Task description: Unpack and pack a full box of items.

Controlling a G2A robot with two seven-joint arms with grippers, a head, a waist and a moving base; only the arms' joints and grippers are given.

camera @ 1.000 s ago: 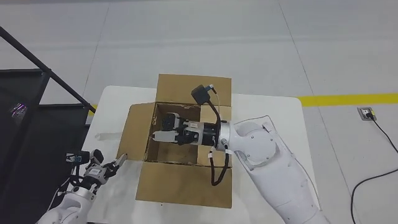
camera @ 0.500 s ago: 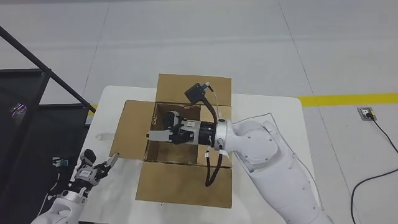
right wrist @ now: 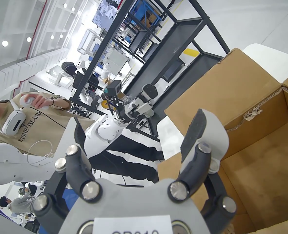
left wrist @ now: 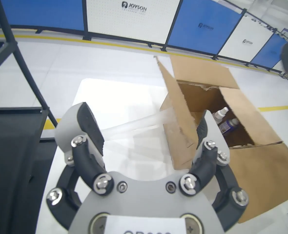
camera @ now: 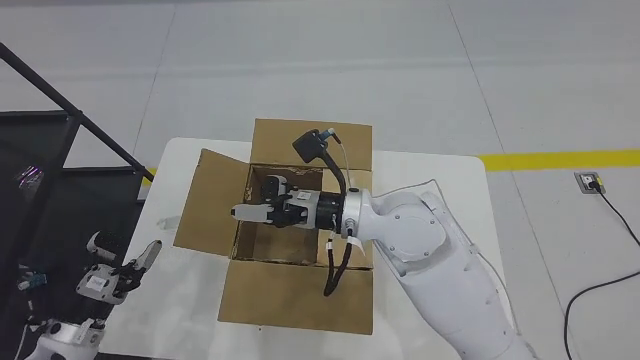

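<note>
An open cardboard box (camera: 300, 295) stands mid-table with its flaps spread. From the left wrist view, two small bottles (left wrist: 228, 123) lie inside the box (left wrist: 251, 127). My right gripper (camera: 245, 211) is open and hovers above the box at its left wall, next to the raised left flap (camera: 205, 215). In its own view the right gripper (right wrist: 139, 127) holds nothing, with the box interior (right wrist: 263, 147) beside it. My left gripper (camera: 122, 248) is open and empty, off the table's left edge and well clear of the box. In the left wrist view, the left gripper (left wrist: 144, 118) faces the flap.
The white table (camera: 440, 180) has bare surface on both sides of the box. A black metal rack (camera: 50, 190) stands close on the left. A clear strip of tape (left wrist: 134, 124) trails from the left flap over the table.
My left arm has pulled back from the box's left flap, up and to the left past the table edge. The right gripper shifted slightly left above the box, and the left flap tilted up.
</note>
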